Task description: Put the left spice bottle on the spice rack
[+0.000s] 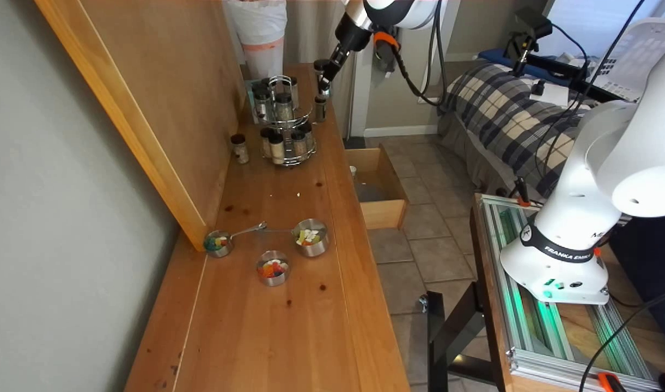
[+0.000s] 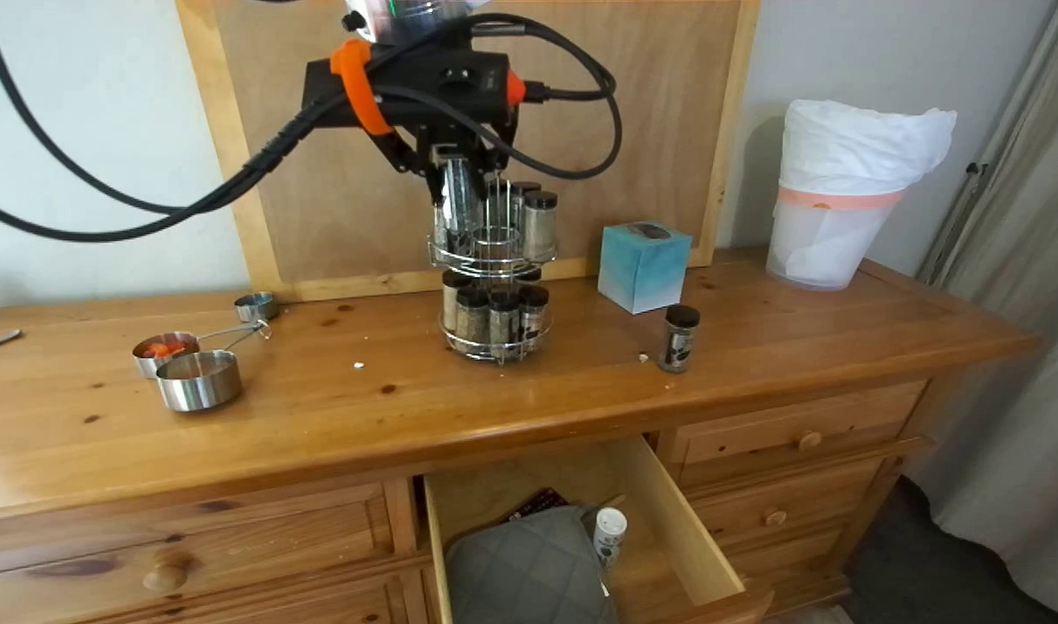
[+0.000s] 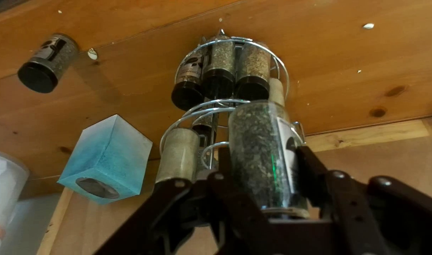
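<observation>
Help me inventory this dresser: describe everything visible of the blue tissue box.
The blue tissue box is roughly cubic and looks like cardboard, its blue sides fading to whitish. The oval opening on top is dark, with no tissue poking out. It stands upright on the dresser top near the wooden panel; whether they touch is unclear. Nothing rests on it.

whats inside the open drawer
In an exterior view, the drawer holds a grey quilted pad, a white-topped container and a dark item at the pad's far edge. Anything under the pad is covered.
</observation>
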Robot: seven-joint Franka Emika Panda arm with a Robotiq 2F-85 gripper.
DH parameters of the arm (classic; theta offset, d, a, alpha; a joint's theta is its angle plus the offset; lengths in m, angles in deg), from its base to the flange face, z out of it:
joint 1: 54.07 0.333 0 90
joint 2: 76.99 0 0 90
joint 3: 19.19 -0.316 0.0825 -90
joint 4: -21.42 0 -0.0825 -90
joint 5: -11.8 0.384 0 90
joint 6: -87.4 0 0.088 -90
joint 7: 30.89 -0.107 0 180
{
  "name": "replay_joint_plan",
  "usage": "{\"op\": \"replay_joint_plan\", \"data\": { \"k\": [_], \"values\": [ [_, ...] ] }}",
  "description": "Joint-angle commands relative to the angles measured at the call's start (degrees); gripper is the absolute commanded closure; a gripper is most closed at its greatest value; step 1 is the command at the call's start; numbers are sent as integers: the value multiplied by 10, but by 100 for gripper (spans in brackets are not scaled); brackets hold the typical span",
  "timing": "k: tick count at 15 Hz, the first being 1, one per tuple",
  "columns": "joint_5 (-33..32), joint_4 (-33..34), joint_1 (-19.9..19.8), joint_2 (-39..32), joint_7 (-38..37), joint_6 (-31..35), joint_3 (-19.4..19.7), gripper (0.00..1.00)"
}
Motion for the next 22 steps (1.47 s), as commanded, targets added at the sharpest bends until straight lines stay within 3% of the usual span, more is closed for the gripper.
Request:
{"op": "replay_joint_plan", "data": {
  "k": [1,10,22],
  "values": [
    [18,4,-10,1,23,3,-1,77],
    [154,40,-5,-63,151,52,19,77],
    [297,113,-12,-167,270,81,-14,77]
  ]
}}
